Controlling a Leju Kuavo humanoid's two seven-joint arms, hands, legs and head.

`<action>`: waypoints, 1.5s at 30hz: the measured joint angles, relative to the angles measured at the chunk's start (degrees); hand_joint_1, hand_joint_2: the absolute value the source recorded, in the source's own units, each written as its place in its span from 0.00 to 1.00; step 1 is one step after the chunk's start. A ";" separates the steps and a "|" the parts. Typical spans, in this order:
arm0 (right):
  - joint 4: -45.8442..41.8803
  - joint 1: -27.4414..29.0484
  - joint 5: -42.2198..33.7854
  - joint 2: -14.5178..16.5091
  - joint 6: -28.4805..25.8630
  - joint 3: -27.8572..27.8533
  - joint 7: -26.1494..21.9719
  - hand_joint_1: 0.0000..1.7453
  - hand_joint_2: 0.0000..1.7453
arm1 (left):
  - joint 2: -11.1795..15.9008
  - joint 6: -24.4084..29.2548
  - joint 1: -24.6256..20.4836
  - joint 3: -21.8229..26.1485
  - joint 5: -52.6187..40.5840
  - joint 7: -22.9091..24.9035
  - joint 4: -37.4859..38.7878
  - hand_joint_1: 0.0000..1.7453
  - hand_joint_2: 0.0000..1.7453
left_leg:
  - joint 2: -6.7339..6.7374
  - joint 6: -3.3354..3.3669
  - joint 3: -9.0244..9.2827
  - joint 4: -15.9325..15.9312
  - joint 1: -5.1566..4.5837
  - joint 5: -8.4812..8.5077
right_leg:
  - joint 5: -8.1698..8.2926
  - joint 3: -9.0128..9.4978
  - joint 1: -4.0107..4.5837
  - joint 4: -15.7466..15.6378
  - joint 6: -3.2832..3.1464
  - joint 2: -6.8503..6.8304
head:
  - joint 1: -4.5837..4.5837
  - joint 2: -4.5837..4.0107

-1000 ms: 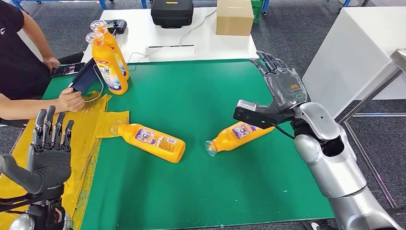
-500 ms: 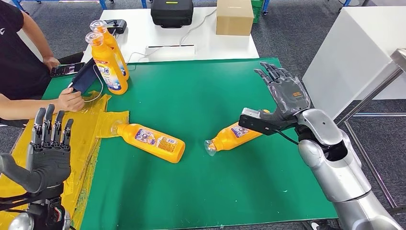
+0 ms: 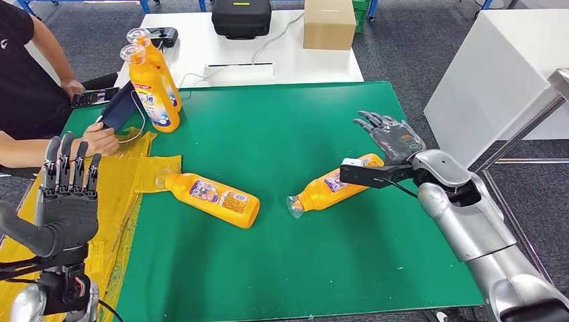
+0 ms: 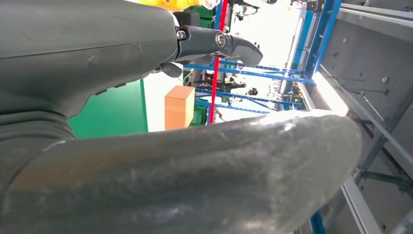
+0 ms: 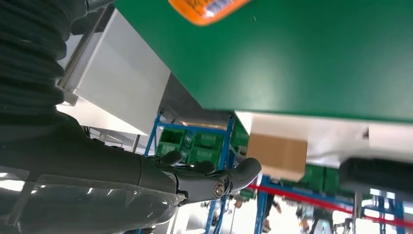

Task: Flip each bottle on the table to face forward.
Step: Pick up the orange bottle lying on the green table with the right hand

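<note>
In the head view, the right hand (image 3: 392, 142) hovers with fingers (image 3: 373, 123) spread and empty just above the base of an orange plastic bottle (image 3: 332, 186) lying on the green desk (image 3: 282, 134); it could roll away under a glancing touch. Another lying orange bottle (image 3: 215, 198) is well apart near the raised left hand (image 3: 66, 201), fingers straight and empty. In the right wrist view the bottle's label (image 5: 207, 7) is too blurred to read.

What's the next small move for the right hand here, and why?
Probably lower the right hand onto the base end of the nearer lying bottle and close around it. The hand is open and holds nothing, hovering just past that bottle's base, with the bottle on its side on the green mat, cap toward the robot. The other lying bottle sits further left, nearer the left hand.
</note>
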 joint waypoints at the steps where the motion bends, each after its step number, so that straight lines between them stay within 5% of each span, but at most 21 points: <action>1: 1.41 -0.46 0.23 0.08 -0.08 0.80 -0.19 0.00 1.00 | 0.08 0.07 -0.30 -0.17 0.04 0.09 0.17 0.00 0.00 | 0.00 0.00 0.00 0.00 0.00 0.00 | 0.00 -0.01 0.00 0.00 0.00 0.00 | 0.00 0.00; 24: 17.86 -5.83 1.59 5.86 -1.01 10.40 -0.69 0.00 1.00 | 1.27 0.58 -3.74 -1.54 0.99 0.58 4.47 0.00 0.00 | 0.01 -0.01 -0.03 -0.01 0.01 0.01 | -0.01 -0.03 0.01 0.02 0.00 0.01 | 0.01 0.00; 45: 27.25 -6.09 -0.59 5.98 -2.11 13.74 -4.02 0.00 1.00 | 3.04 1.43 -3.33 -1.50 1.74 1.52 5.24 0.00 0.00 | 0.00 -0.01 -0.02 -0.01 0.01 0.01 | -0.01 -0.04 0.01 0.00 0.00 0.00 | 0.02 0.00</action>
